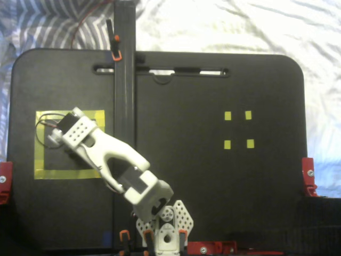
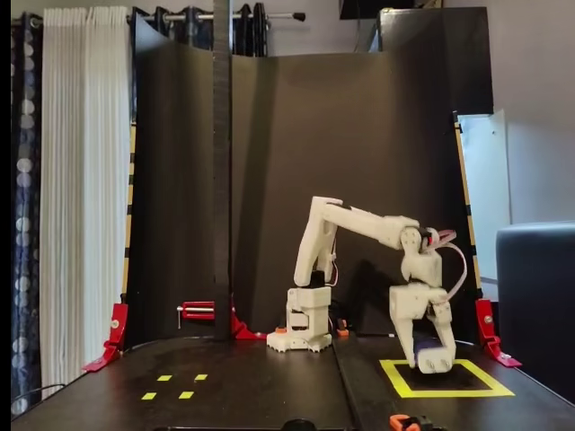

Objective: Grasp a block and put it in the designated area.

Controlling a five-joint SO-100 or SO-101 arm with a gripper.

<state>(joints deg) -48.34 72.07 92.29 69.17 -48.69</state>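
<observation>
Tool [image 2: 434, 359] first: it hangs fingers-down at the end of the white arm [image 2: 359, 223], right of centre in the side-on fixed view, with its tips low over the yellow tape square, the area [image 2: 395, 380]. From above, in the other fixed view, the arm's head covers the upper middle of the area [image 1: 38, 144] at the left of the frame, so the tool itself is hidden there.

Block [image 2: 426, 343]: a sliver of dark blue shows between the white fingers, just above their tips, so the tool is pinching it. Its long axis and prongs cannot be made out.

What matters for the coming move is height over the square. Seen side-on, the tips sit within the tape's left and right edges, close above the dark surface [image 2: 269, 386], possibly touching; the view is too coarse to say. Seen from above, the head lies inside the outline, nearer the top tape than the bottom. My judgement: placement is near, with only release left, straight down.
</observation>
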